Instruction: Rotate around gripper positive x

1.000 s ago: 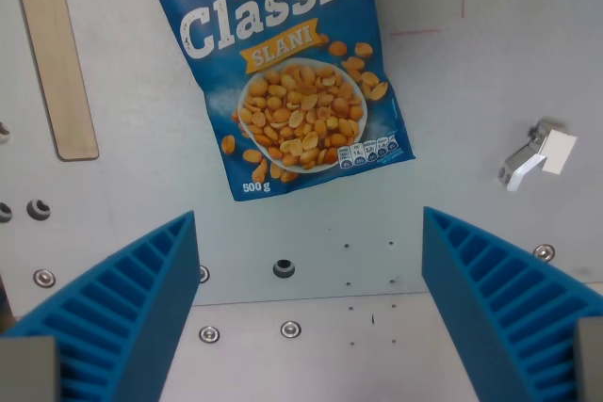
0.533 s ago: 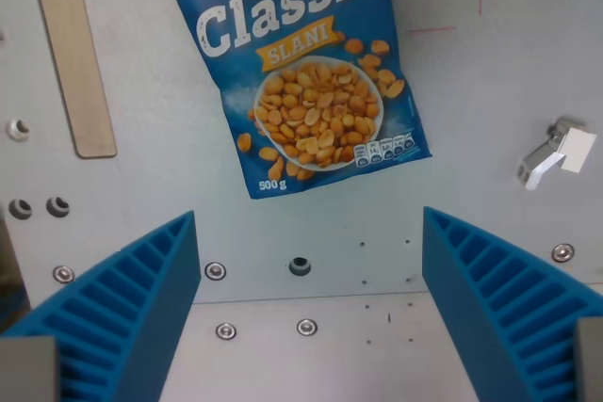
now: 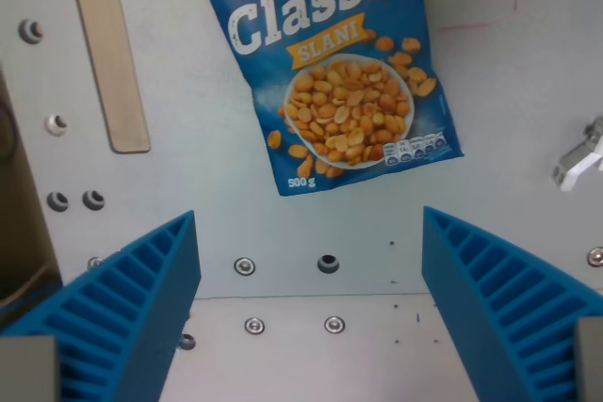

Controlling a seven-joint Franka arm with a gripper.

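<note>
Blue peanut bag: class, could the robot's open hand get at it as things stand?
Probably yes: the blue peanut bag lies flat and uncovered ahead of the open hand, with nothing between them.

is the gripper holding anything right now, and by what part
Nothing is held. The gripper is open, with only bare table between its blue fingers; the peanut bag lies apart, beyond them.

Pale grey metal tabletop (image 3: pixel 188 185) under even light.
Screws and holes dot it; a wooden strip (image 3: pixel 110 54) lies flat at the wrist view's left.
</note>
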